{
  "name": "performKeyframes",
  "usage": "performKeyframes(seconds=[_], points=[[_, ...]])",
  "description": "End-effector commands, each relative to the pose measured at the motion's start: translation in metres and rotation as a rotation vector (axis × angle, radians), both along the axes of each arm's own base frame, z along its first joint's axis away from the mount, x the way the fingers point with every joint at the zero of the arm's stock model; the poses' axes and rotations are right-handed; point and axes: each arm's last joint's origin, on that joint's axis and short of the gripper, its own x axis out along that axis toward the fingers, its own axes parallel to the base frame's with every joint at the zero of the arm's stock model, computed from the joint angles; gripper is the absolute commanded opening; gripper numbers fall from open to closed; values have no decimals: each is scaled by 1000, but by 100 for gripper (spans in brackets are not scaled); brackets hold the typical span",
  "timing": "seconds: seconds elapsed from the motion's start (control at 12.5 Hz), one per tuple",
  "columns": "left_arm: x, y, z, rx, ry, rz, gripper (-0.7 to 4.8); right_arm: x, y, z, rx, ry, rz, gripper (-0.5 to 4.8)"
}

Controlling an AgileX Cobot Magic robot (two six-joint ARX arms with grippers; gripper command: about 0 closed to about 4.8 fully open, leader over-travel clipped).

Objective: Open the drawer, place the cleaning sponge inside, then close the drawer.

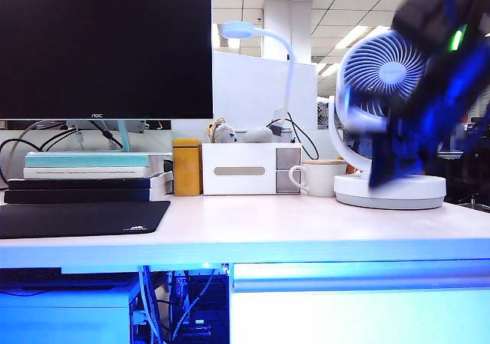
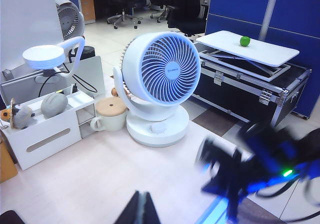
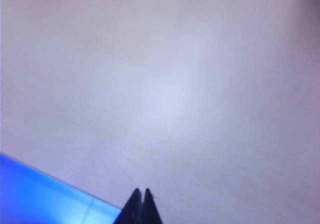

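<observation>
The pale, smooth tabletop (image 1: 253, 233) spans the exterior view from edge to edge, its straight front edge lit blue, with a broad bare strip of matte surface across its middle and right. Below that edge at lower right, the drawer (image 1: 360, 313) shows a flat white front, shut, with a long rounded lip handle running along its top. A glossy black monitor (image 1: 106, 49) fills the upper left, above a stack of flat books (image 1: 88, 177) and a thin black mouse mat (image 1: 80, 217) lying at the left front edge. At right stands a round white fan (image 1: 383, 80) with a ribbed spiral grille on a disc base, partly covered by the blurred dark right arm (image 1: 429, 91) coming down from the upper right corner. In the middle back sit a white box (image 1: 239, 169) with a grey slot handle, a tall amber container (image 1: 186, 166) touching its left side, and a white mug (image 1: 315, 178) just beside its right. A white lamp (image 1: 253, 34) curves on a slim neck above the box. The left end effector (image 2: 142, 209) shows at the bottom of the left wrist view, its 2 dark fingers pressed together, holding nothing, above bare tabletop. The right end effector (image 3: 140, 207) is likewise closed and empty, its tips meeting in a point over blank pale surface near a blue-lit edge. The cleaning sponge cannot be seen in any view.
</observation>
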Motion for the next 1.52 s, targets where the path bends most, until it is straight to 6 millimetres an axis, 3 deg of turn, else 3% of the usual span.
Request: performKeyframes(seconds=[0.08, 0.24, 0.48, 0.72, 0.8, 1.04, 1.12, 1.2, 1.36, 1.52], points=[[-16, 9, 7, -15, -29, 1, -6, -38, -12, 82, 147, -274, -35, -5], [-44, 27, 9, 2, -27, 83, -6, -79, -25, 128, 246, -456, -25, -5], [-72, 46, 3, 47, -50, 144, -6, -107, -35, 130, 273, -540, -26, -5], [-97, 62, -15, 37, -72, 203, -6, -128, -43, 102, 279, -584, -62, -6], [-113, 72, -43, 31, -86, 243, -6, -143, -49, 56, 277, -522, -130, -6], [-118, 75, -71, 25, -87, 258, -6, -154, -55, 23, 234, -492, -179, -6], [-114, 73, -93, -1, -85, 261, -6, -160, -59, 2, 197, -472, -232, -3], [-105, 68, -109, -28, -81, 263, -6, -164, -60, -5, 182, -448, -238, -5], [-79, 53, -156, -52, -53, 267, -6, -167, -61, -7, 177, -428, -232, -5], [-69, 47, -184, -78, -29, 269, -6, -167, -61, -7, 177, -429, -232, -5]])
